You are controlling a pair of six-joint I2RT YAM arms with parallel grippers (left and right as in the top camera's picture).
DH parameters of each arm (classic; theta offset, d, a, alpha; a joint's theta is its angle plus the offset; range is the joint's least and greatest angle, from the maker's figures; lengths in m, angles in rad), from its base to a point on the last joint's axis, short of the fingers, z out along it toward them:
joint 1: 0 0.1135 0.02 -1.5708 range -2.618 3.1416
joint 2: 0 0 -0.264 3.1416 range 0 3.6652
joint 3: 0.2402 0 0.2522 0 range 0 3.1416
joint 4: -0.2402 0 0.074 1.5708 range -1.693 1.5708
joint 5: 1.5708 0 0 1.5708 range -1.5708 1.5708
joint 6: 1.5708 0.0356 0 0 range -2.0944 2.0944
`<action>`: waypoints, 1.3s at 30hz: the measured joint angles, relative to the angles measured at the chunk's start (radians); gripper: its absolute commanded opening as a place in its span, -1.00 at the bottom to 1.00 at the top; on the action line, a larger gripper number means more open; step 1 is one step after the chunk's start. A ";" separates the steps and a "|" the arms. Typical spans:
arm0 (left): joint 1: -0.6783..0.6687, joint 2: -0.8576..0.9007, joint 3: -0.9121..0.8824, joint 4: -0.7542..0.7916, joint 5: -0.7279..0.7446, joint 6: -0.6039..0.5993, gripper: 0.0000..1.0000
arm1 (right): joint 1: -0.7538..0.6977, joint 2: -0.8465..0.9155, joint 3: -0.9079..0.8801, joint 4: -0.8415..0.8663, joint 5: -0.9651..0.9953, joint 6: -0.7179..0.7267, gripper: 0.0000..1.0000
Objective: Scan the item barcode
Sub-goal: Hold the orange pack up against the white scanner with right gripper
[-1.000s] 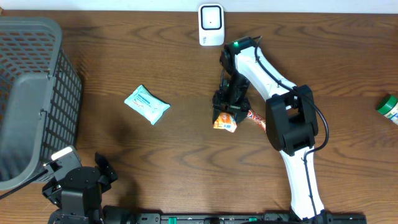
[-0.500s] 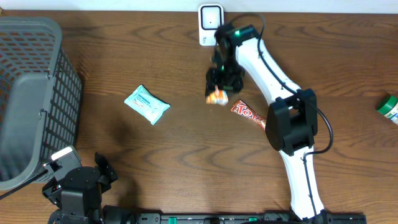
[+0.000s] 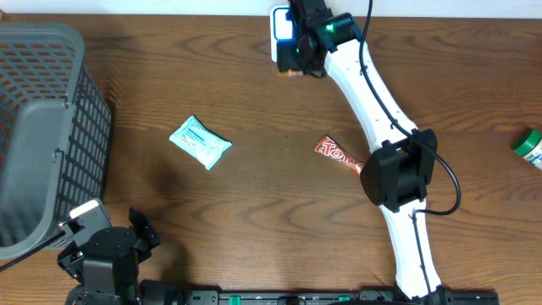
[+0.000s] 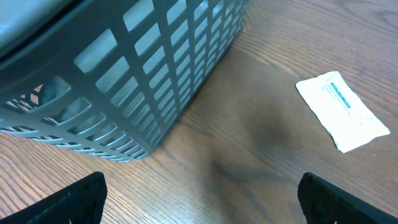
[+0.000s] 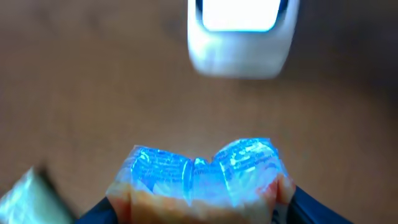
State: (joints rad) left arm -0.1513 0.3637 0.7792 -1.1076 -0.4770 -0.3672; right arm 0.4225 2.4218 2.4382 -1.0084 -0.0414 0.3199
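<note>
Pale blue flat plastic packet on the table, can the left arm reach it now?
Probably yes: the left end effector is open, bare table lies between it and the blue packet, and the grey plastic basket stands off to the side.

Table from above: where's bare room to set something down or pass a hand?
Bare wood lies between the white packet and the chocolate bar, and between the right arm and the green bottle. It is crowded at the scanner, where the right gripper holds a snack packet.
</note>
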 measured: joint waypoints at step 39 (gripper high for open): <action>0.000 0.000 0.000 0.000 0.000 0.000 0.96 | 0.000 0.270 -0.012 0.781 0.312 -0.148 0.13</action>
State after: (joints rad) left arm -0.1513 0.3637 0.7792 -1.1080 -0.4770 -0.3672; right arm 0.4229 2.6923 2.4260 -0.2272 0.2703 0.1719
